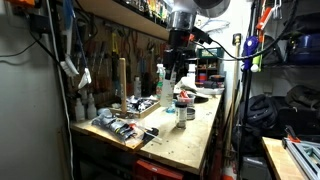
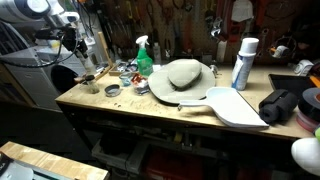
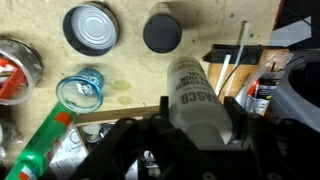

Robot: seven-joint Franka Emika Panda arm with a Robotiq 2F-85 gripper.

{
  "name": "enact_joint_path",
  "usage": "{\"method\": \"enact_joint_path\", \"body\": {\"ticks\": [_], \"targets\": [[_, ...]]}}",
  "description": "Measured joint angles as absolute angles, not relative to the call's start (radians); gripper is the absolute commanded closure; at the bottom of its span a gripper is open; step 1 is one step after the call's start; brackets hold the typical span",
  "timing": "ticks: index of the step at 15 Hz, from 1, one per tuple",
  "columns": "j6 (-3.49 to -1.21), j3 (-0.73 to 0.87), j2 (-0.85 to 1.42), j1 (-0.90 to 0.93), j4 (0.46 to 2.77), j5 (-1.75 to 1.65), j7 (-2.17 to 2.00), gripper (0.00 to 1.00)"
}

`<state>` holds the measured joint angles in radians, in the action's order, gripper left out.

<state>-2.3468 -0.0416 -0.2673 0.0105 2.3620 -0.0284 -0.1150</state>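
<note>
In the wrist view my gripper (image 3: 195, 118) is shut on a white tube or bottle with black lettering (image 3: 195, 95), its cap end pointing toward me. Below it on the wooden bench (image 3: 130, 30) lie an open tin can (image 3: 91, 27), a black round lid (image 3: 162, 32) and a small blue-rimmed glass jar (image 3: 80, 91). In an exterior view the gripper (image 1: 177, 62) hangs above the nearer half of the bench; in an exterior view it shows at the far left (image 2: 72, 40).
A green spray bottle (image 2: 144, 55), a grey hat (image 2: 182, 74), a white spray can (image 2: 243, 63) and a white dustpan-like tray (image 2: 238, 107) stand on the bench. A tray of tubes (image 1: 118, 127) lies near the front edge. Tools hang on the wall behind.
</note>
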Motion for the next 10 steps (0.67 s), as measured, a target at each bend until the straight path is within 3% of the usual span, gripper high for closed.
{"method": "enact_joint_path", "body": {"ticks": [5,10], "targets": [[-2.508,-0.135,-0.197,0.033,2.351,-0.088,-0.245,0.69],[-2.479,-0.135,-0.038,0.031,2.25,-0.147,-0.304,0.69]]}}
